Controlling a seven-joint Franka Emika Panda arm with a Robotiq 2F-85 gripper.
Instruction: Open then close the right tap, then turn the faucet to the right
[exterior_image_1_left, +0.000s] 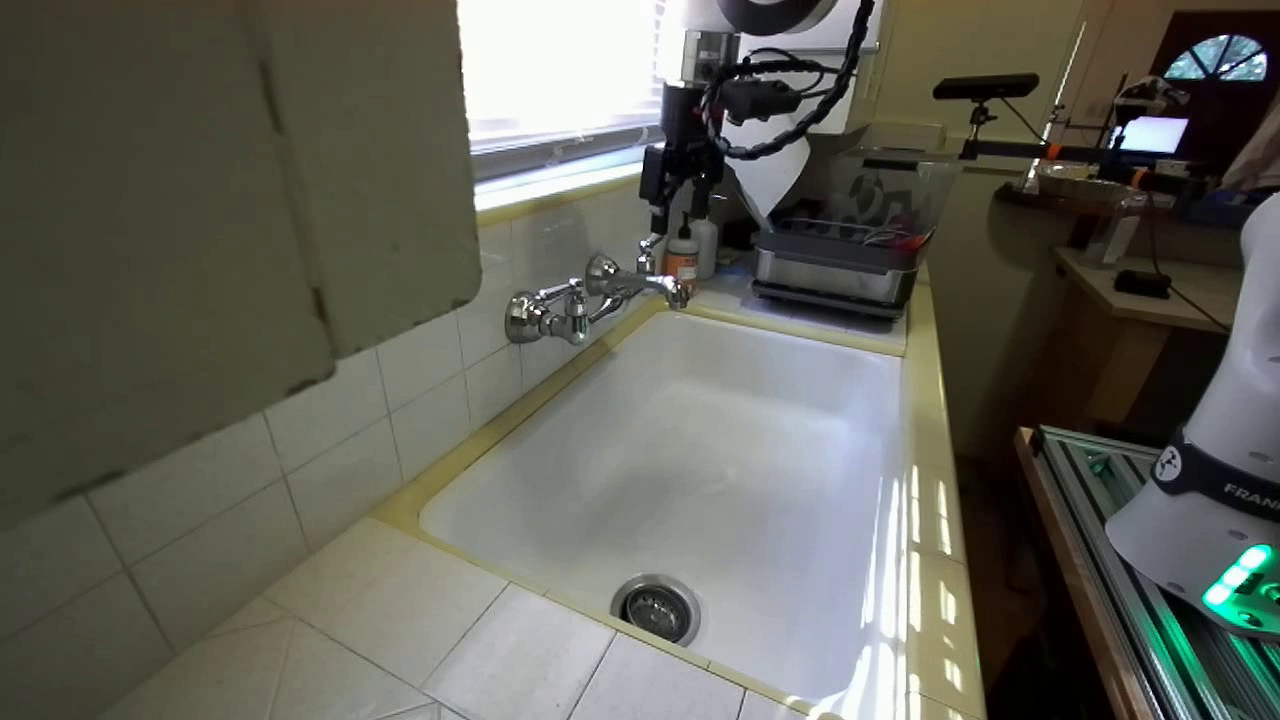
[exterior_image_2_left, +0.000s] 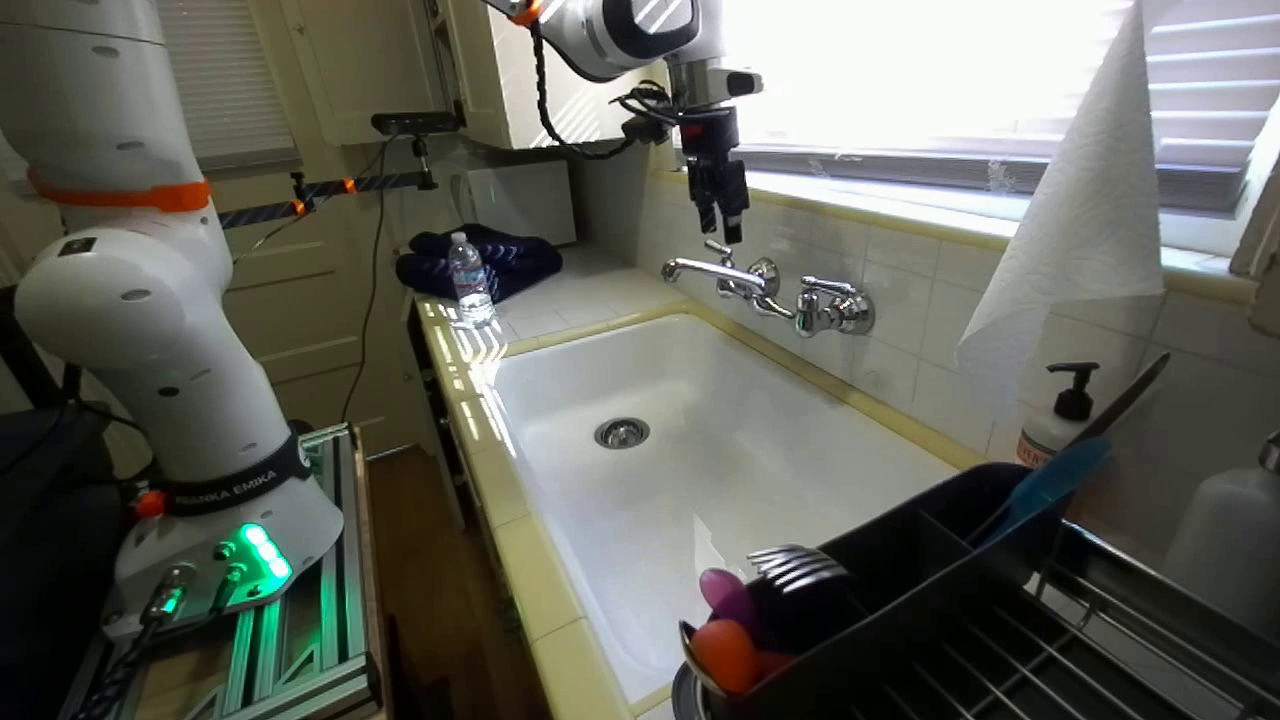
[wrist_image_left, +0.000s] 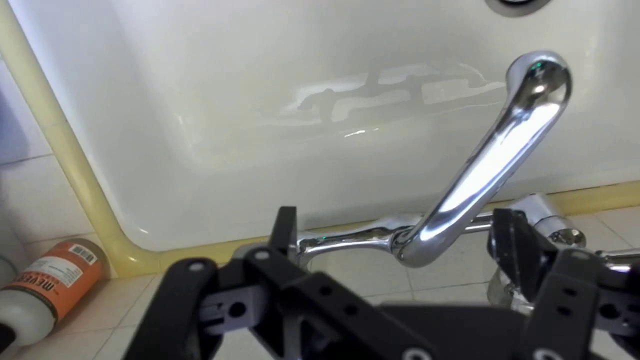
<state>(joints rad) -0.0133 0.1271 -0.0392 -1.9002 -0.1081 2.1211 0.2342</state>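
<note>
The right tap is a small chrome handle at the dish-rack end of the wall fixture, in both exterior views (exterior_image_1_left: 647, 258) (exterior_image_2_left: 818, 308). In the wrist view it is mostly hidden behind a finger. The faucet, a slim chrome spout (exterior_image_1_left: 648, 283) (exterior_image_2_left: 712, 270), projects from the fixture's middle over the sink; in the wrist view it slants up to the right (wrist_image_left: 492, 155). The twin handle (exterior_image_1_left: 574, 315) (exterior_image_2_left: 722, 255) is at the opposite end. My gripper (exterior_image_1_left: 680, 212) (exterior_image_2_left: 720, 225) points down above the fixture, apart from it. Its fingers (wrist_image_left: 397, 222) are wide open and hold nothing.
The white sink (exterior_image_1_left: 740, 430) lies below the fixture. The tiled wall and window sill stand close behind the gripper. An orange-labelled soap bottle (exterior_image_1_left: 682, 262) (wrist_image_left: 62, 280) and a dish rack (exterior_image_1_left: 835, 275) (exterior_image_2_left: 900, 620) stand at the tap's end. A hanging paper towel (exterior_image_2_left: 1085, 220) is nearby.
</note>
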